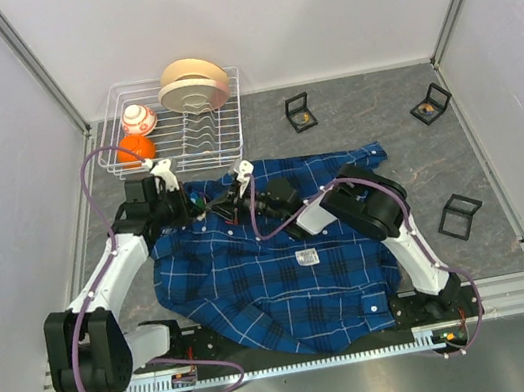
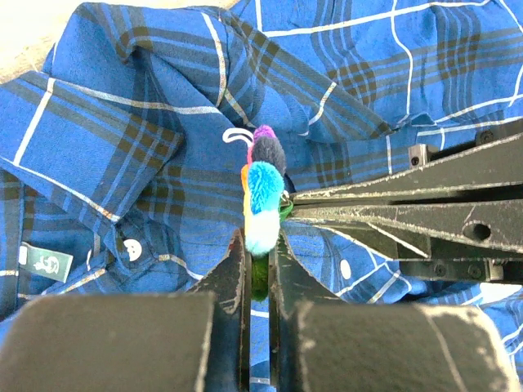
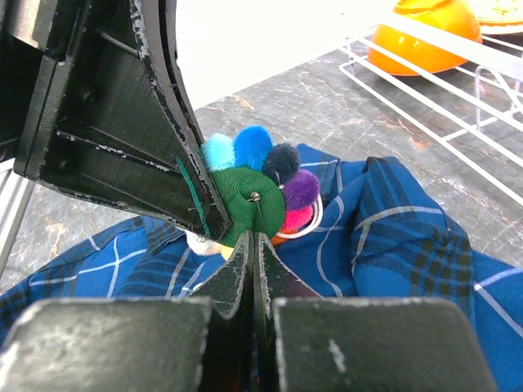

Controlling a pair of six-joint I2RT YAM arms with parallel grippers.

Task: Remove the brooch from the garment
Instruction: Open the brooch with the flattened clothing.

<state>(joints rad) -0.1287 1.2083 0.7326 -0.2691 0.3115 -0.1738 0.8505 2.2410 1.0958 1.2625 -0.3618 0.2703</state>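
Note:
The dark-blue plaid garment [image 1: 276, 275] lies spread on the table and also shows in the left wrist view [image 2: 122, 122] and the right wrist view [image 3: 409, 220]. The brooch [image 2: 263, 184] is a ring of coloured pompoms round a green fabric disc [image 3: 249, 200] with a pin, and it sits near the collar. My left gripper [image 1: 205, 204] [image 2: 260, 245] is shut on the brooch's lower edge. My right gripper [image 1: 241, 203] [image 3: 255, 238] comes in from the opposite side, shut at the pin on the green disc. The two grippers touch or nearly touch.
A white wire dish rack [image 1: 200, 131] stands at the back left with cream plates [image 1: 192, 84], an orange bowl [image 1: 135, 149] and a red-and-white bowl [image 1: 138, 119]. Two small black frames [image 1: 299, 113] [image 1: 430, 105] [image 1: 459, 215] lie to the right of the shirt and one behind it.

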